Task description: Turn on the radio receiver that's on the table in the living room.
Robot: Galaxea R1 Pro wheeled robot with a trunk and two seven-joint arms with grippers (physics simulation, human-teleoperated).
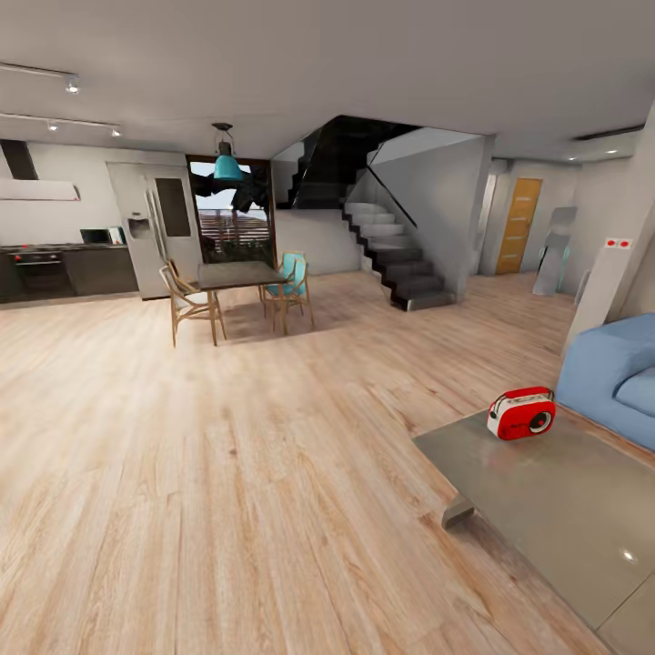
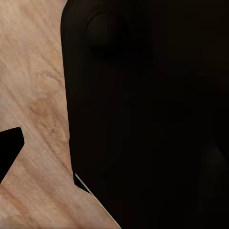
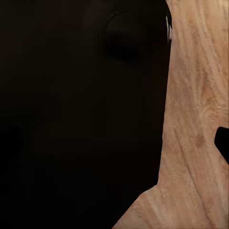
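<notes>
Open-plan room w/ light wood plank floor [image 1: 227, 473] running throughout. Low bench [image 1: 564, 509] at lower right of head view, glossy grey top, small bright glare spot near its near edge. Red radio [image 1: 520, 414] standing upright on bench's far corner, round speaker facing roughly toward camera, white trim on side, dark handle on top. Blue sofa [image 1: 614, 377] just behind bench, near radio but apart from it.

Further back, centre-left: dark dining table [image 1: 238, 275] w/ wooden chairs, one w/ teal seat back; teal pendant lamp [image 1: 227, 166] hanging above. Kitchen along left wall: dark cabinets w/ oven [image 1: 41, 270], tall steel fridge [image 1: 155, 227], white hood above. Dark staircase [image 1: 396, 255] w/ glass rail at centre rear. Orange door [image 1: 518, 226] at far right rear. Ceiling spots on track, upper left.

Left wrist view: big black housing across most of frame, wood floor beyond, one dark tip [image 2: 8, 148] at edge. Left tool state: cannot tell, nothing seen held or touched. Right wrist view: same sort of black mass, floor strip beside it, dark tip [image 3: 222, 143] at edge. Right tool state: cannot tell either.

Writing: radio front too small to read; red-and-white plate [image 1: 618, 243] on right pillar, unreadable.
</notes>
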